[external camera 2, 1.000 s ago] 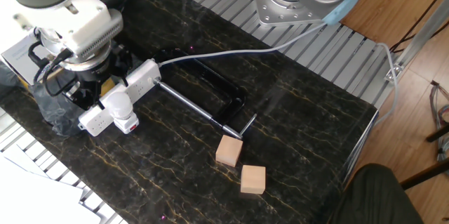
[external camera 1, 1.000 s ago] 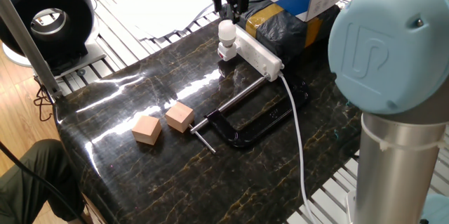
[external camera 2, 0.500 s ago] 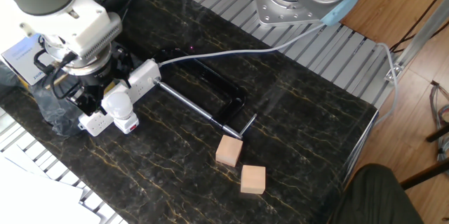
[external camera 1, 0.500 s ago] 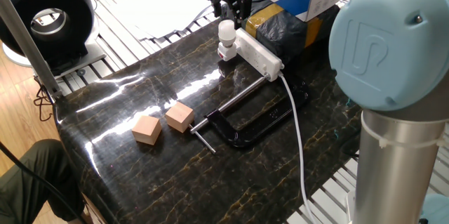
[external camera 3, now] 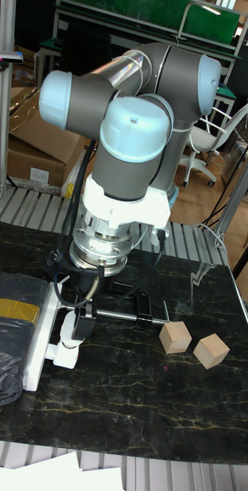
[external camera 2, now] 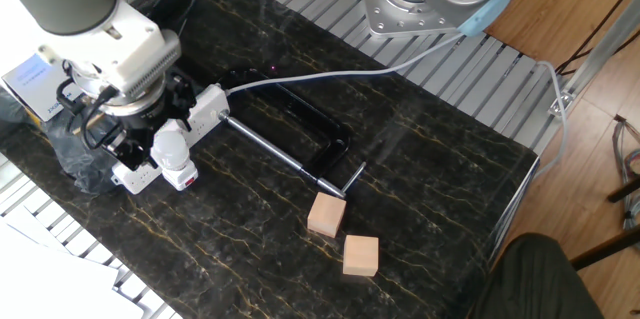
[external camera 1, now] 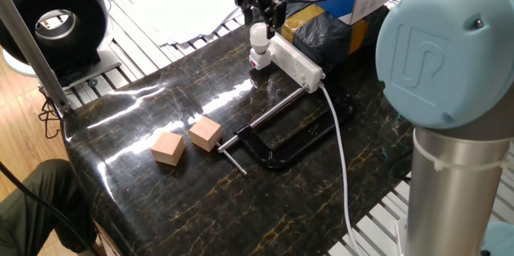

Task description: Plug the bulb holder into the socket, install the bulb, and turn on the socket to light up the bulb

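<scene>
The white socket (external camera 1: 295, 58) lies at the far edge of the dark marble table. The bulb holder (external camera 1: 259, 58), a small white cube with a red mark, is plugged into the socket's side. The white bulb (external camera 1: 259, 35) stands upright in the holder. My gripper (external camera 1: 263, 17) hangs right over the bulb, open, with its dark fingers straddling the bulb's top. The other fixed view shows the bulb (external camera 2: 170, 143), the holder (external camera 2: 181, 173) and the socket (external camera 2: 196, 114) under the gripper (external camera 2: 150, 131). In the tall view the bulb (external camera 3: 68, 327) and holder (external camera 3: 65, 353) stand beside the socket (external camera 3: 38, 341).
A black C-clamp (external camera 1: 277, 140) lies mid-table with the socket's white cable (external camera 1: 341, 160) running over it. Two tan wooden cubes (external camera 1: 168, 148) (external camera 1: 206, 134) sit near the front left. A black bag (external camera 1: 321, 27) and boxes stand behind the socket.
The gripper has come straight down, right over the bulb. The bulb, holder and socket have not moved.
</scene>
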